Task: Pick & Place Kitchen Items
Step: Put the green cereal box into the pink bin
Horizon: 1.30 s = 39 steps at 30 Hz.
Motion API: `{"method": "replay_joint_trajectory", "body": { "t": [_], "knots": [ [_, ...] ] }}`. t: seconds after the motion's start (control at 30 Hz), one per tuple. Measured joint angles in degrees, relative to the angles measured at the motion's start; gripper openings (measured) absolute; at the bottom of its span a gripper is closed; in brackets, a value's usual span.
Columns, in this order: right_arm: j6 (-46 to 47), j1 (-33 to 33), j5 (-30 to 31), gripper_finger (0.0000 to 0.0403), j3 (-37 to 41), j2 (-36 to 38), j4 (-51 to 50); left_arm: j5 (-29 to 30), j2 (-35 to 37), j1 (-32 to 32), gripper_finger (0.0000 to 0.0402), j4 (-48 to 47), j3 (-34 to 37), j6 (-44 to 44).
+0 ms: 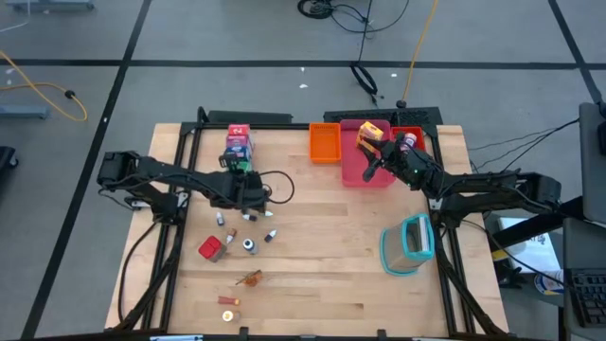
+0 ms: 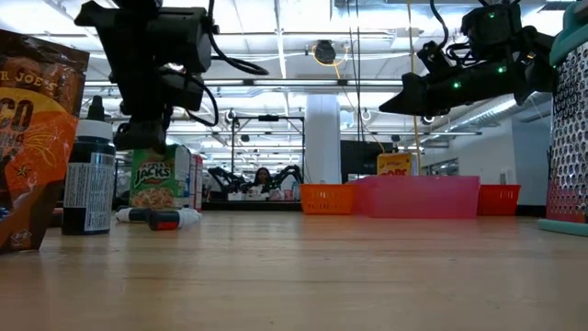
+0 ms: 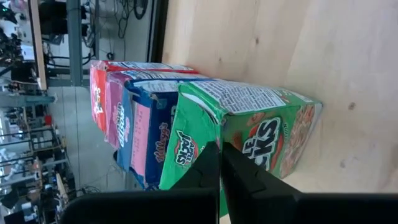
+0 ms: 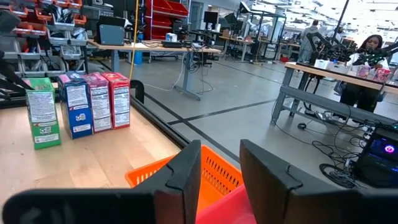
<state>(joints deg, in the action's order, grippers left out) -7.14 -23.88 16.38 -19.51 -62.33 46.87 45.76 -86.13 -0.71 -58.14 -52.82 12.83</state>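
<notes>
A row of small printed cartons [image 1: 237,147] stands at the far left of the table, the green carton [image 3: 249,124] at its near end. My left gripper [image 3: 220,148] is shut, slanting down, its tips in front of the green carton's upper end. Tiny dark-capped bottles [image 1: 248,244], a red cube [image 1: 210,248] and orange-brown bits [image 1: 249,278] lie nearer the front edge. My right gripper [image 4: 221,152] hovers open and level above the pink tray [image 1: 365,175]. A yellow carton [image 1: 371,135] lies at the tray's far end. My left gripper has nothing between its shut fingers. Its tips [image 3: 211,155] stand in front of the green carton's edge [image 3: 186,134], coming from the near side and slanting down. Whether they touch the carton, I cannot tell.
An orange tray [image 1: 325,142] and a red tray [image 1: 409,135] flank the pink one at the far edge. A teal-rimmed clear container [image 1: 409,244] stands at the right. In the low view a brown snack bag [image 2: 23,138] and a bottle [image 2: 89,179] stand close at the left.
</notes>
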Motion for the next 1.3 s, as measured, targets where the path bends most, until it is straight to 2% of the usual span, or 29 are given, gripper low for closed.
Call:
{"method": "replay_joint_trajectory", "body": {
  "t": [0.17, 0.33, 0.43, 0.57, 0.67, 0.77, 1.07, 1.2, 1.3],
  "knots": [
    [0.0, 0.0, -0.1, 0.0101, 0.0, 0.0, 0.0, 1.5, 0.7, -0.9, 0.0, -3.6, -0.8, 1.8],
    [0.9, 0.0, -0.3, 0.01, 0.0, 0.0, 0.0, 3.4, 0.7, -1.1, 0.0, -8.3, -5.9, 3.2],
    [2.0, 0.0, -3.8, 0.01, 0.0, 0.0, 0.1, 3.6, 0.7, -1.2, 0.0, -8.3, -9.6, 1.2],
    [4.7, 0.0, -11.7, 0.01, 0.0, 0.0, 2.3, 3.9, 0.7, -1.3, 0.0, -7.1, -14.0, -2.5],
    [6.9, 0.0, -15.2, 0.01, 0.0, 0.0, 3.6, 4.4, 0.7, -1.3, 0.0, -2.4, -15.9, -7.5],
    [9.2, 0.0, -15.6, 0.01, 0.0, 0.0, 4.1, 4.3, 0.7, -1.3, 0.0, 3.3, -16.9, -13.1],
    [12.5, 0.0, -24.0, 0.01, -1.6, -0.1, 3.1, 2.5, -0.2, -1.3, 0.0, 26.8, -17.0, -32.6],
    [12.5, 0.4, -24.2, 0.01, -3.8, -0.1, -0.6, 1.9, -0.7, -1.3, 0.0, 34.3, -17.1, -38.1],
    [12.2, 0.6, -25.1, 0.01, -5.7, -0.3, -3.7, -0.1, -1.1, -1.3, 0.0, 36.5, -17.0, -40.3]
  ]
}}
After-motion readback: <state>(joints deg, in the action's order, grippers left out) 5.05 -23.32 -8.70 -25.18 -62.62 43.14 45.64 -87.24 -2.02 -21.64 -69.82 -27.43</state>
